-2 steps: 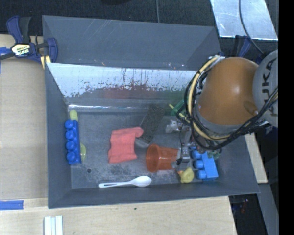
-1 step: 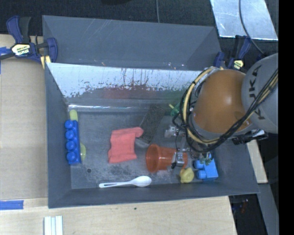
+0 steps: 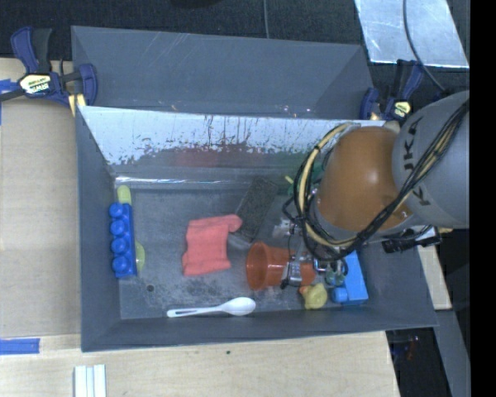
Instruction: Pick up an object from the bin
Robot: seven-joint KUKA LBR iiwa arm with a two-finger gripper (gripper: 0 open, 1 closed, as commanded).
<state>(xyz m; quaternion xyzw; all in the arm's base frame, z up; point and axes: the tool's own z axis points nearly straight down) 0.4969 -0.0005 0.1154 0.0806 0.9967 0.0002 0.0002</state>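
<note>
Since the orange cover at the wrist and its cables hang over the working end, we cannot tell whether the fingers [image 3: 298, 270] are open or closed, nor whether anything sits between them. We do see them low in the grey bin [image 3: 231, 73], close to its floor. A small orange-red cup [image 3: 264, 265] lies touching them or just beside them, on the side away from the arm. We take this cup as the likely thing to pick, since nothing else lies so close on that side.

We judge the cup to be light, thin-walled plastic: stiff enough to keep its shape under a squeeze, smooth enough to slip, and not fragile. It looks tipped rather than upright, so it may roll off if nudged from one side only. The safest hold, in our view, is across the wall at the rim, one finger inside and one outside. Failing that, we would pinch across the narrower body.

A yellow-green lump [image 3: 315, 297] sits just beside the fingers toward the near wall, and a blue block [image 3: 353, 281] lies behind them, under the arm. Either could be caught by mistake. Beyond the cup a soft pink cloth [image 3: 208, 245] lies crumpled, near but apart. A white spoon [image 3: 219, 308] rests farther toward the near wall, well clear of the fingers.
</note>
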